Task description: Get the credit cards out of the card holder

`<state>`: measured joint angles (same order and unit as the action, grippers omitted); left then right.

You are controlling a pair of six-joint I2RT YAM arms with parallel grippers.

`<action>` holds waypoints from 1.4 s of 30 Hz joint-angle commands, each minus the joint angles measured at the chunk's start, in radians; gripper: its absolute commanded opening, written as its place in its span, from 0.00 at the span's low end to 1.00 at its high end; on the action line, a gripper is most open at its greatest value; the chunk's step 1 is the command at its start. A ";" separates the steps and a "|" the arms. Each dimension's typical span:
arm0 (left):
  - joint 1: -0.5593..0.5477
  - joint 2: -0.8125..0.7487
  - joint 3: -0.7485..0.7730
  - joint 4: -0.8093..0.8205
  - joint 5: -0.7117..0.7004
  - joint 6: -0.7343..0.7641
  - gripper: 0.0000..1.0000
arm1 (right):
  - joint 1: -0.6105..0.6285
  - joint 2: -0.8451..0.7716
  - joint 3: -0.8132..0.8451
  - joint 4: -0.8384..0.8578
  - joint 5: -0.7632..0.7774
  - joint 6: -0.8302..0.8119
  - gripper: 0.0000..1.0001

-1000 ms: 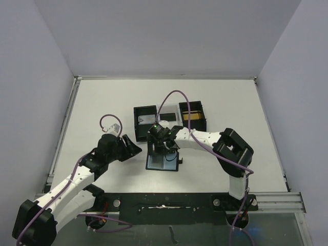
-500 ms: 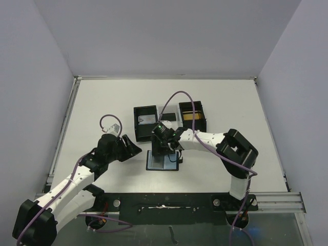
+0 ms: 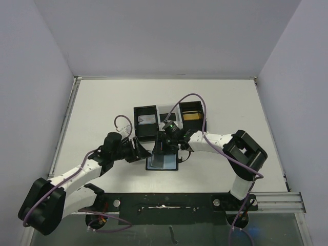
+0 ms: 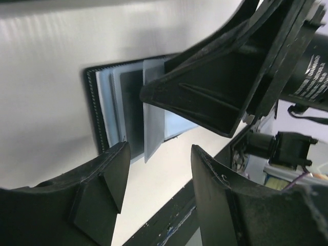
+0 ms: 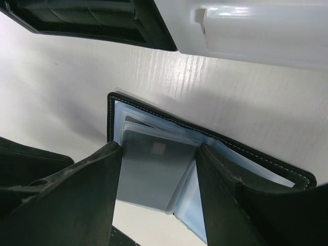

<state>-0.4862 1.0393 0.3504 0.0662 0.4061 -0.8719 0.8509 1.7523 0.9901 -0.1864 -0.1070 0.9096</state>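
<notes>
Your right gripper (image 3: 165,147) was down over the card holder (image 3: 164,165), which lay spread open on the white table (image 3: 102,102) between the two arms, its blue-grey pockets facing up. The jaws had closed on the pale grey-blue card (image 5: 154,171), with one finger (image 5: 87,189) against each side edge, as your right wrist camera showed. The card's small square chip faced that lens. From the left wrist camera, the same card stood tilted up off the pockets, its upper part hidden behind the right gripper's black finger. Whether its lower end had cleared the pocket could not be told.

Your left gripper (image 3: 141,152) was moving above the table at the holder's left edge, jaws spread with nothing between them. In its own camera, one fingertip (image 4: 115,159) overlapped the holder's stitched rim, but the two were not touching.

Behind the holder, a row of three containers stood side by side. There was a black open-top box (image 3: 137,125) on the left, a pale white one (image 3: 166,109) in the middle, and a second black box (image 3: 202,123) on the right. The gold-tan card (image 3: 192,116) lay inside that right-hand box, well apart from the holder. Purple cables (image 3: 189,97) looped above both wrists.
</notes>
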 commanded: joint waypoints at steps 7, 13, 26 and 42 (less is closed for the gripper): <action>-0.079 0.185 0.023 0.243 0.127 -0.009 0.49 | -0.011 -0.006 -0.036 0.064 -0.051 0.023 0.46; -0.109 0.256 0.031 0.283 0.113 -0.025 0.49 | -0.016 -0.009 -0.040 0.068 -0.060 0.020 0.46; -0.135 0.289 0.065 0.367 0.144 -0.036 0.48 | -0.025 -0.041 -0.036 0.066 -0.067 0.021 0.54; -0.159 0.356 0.134 0.339 0.135 -0.003 0.48 | -0.053 -0.214 0.006 -0.141 0.144 -0.005 0.80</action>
<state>-0.6323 1.3815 0.4374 0.3450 0.5285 -0.8970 0.8043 1.6131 0.9703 -0.2588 -0.0780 0.8982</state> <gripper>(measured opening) 0.480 0.793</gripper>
